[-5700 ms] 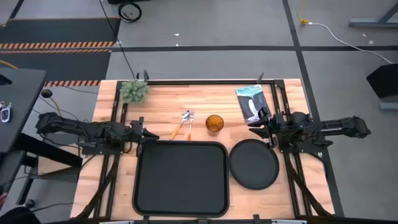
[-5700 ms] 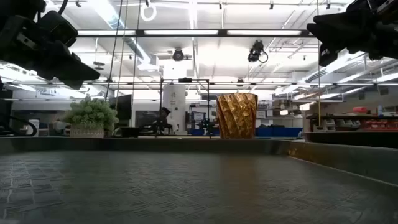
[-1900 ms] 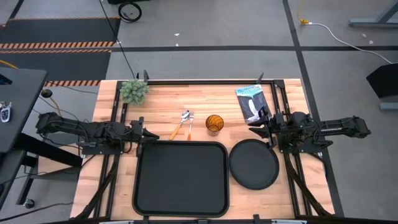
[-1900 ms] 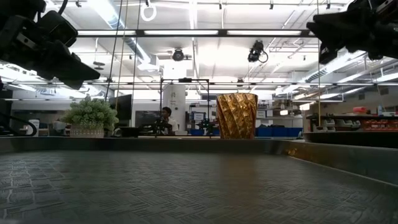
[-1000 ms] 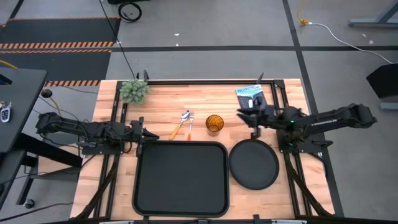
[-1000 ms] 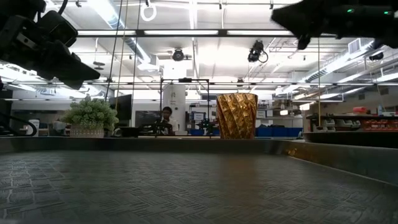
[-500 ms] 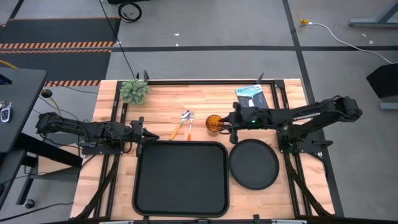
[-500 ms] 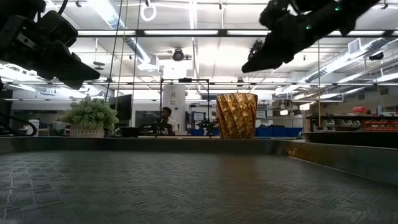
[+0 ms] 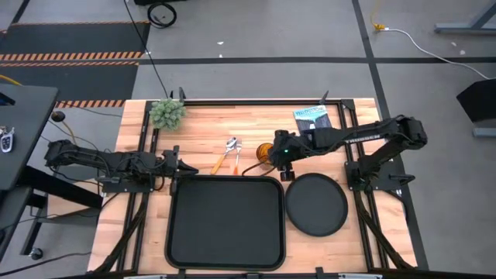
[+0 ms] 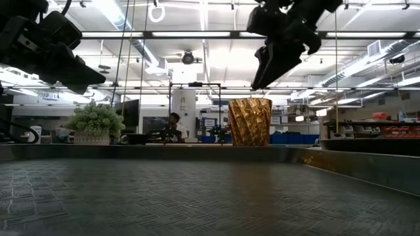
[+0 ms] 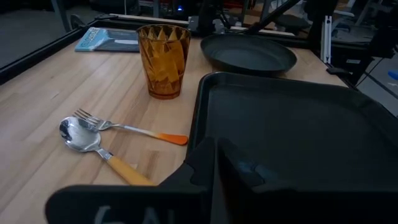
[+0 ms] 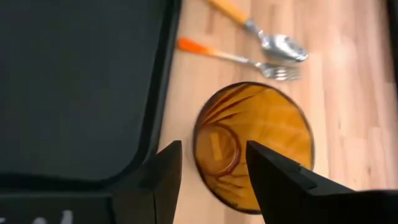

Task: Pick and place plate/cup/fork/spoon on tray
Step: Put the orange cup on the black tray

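Observation:
The amber ribbed cup [image 9: 265,152] stands upright on the wood table beyond the tray's far edge. It also shows in the low view [image 10: 249,121]. My right gripper [image 12: 212,149] is open and hovers above the cup [image 12: 255,146], fingers slanting down, clear of its rim [image 10: 262,73]. The black tray [image 9: 225,221] lies at the near middle, and the round black plate [image 9: 316,204] lies to its right. The fork [image 11: 124,127] and spoon [image 11: 93,140] lie side by side left of the cup. My left gripper [image 9: 175,164] is shut at the tray's far left corner.
A small potted plant [image 9: 167,113] stands at the far left of the table. A booklet [image 9: 313,124] lies at the far right. Black frame rails [image 9: 144,139] run along the table's sides. Bare wood lies between the plant and the cutlery.
My right gripper has swung from near the booklet toward the table's left and now stands over the cup. It has tipped, so its fingers point down. The left arm, the cup, the plate, the fork and the spoon have stayed where they were.

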`<state>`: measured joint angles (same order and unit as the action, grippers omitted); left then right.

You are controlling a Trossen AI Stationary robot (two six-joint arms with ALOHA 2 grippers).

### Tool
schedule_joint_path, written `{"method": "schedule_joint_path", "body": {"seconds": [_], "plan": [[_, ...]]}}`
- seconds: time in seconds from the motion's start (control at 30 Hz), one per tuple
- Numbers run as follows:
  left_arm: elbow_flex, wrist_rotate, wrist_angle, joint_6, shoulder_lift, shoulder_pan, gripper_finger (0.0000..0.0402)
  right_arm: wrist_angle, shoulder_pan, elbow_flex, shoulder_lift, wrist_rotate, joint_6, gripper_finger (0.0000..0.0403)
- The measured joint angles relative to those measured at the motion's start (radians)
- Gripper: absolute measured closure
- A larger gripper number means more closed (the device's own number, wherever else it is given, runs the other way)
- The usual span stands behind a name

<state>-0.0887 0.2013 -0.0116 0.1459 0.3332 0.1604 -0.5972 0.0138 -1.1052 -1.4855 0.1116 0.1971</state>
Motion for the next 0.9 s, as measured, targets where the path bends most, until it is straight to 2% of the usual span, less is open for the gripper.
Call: {"method": "schedule_joint_path", "body": {"seconds": [0.17,0.4,0.63,0.9], "plan": [[0.0,0.0,0.0,0.0,0.0,0.0,0.0374,-0.122,-0.029,-0.117,-0.076,0.0,0.021,0.0219],[0.0,0.0,0.0,0.0,0.0,0.0,0.0374,-0.236,-0.044,-0.197,-0.158,0.008,0.043,0.0221],[0.0,0.0,0.0,0.0,0.0,0.0,0.0374,-0.252,-0.044,-0.207,-0.196,0.049,0.068,0.0226],[0.0,0.0,0.001,0.0,0.0,0.0,0.0374,-0.261,-0.022,-0.206,-0.228,0.052,0.102,0.0267]]}}
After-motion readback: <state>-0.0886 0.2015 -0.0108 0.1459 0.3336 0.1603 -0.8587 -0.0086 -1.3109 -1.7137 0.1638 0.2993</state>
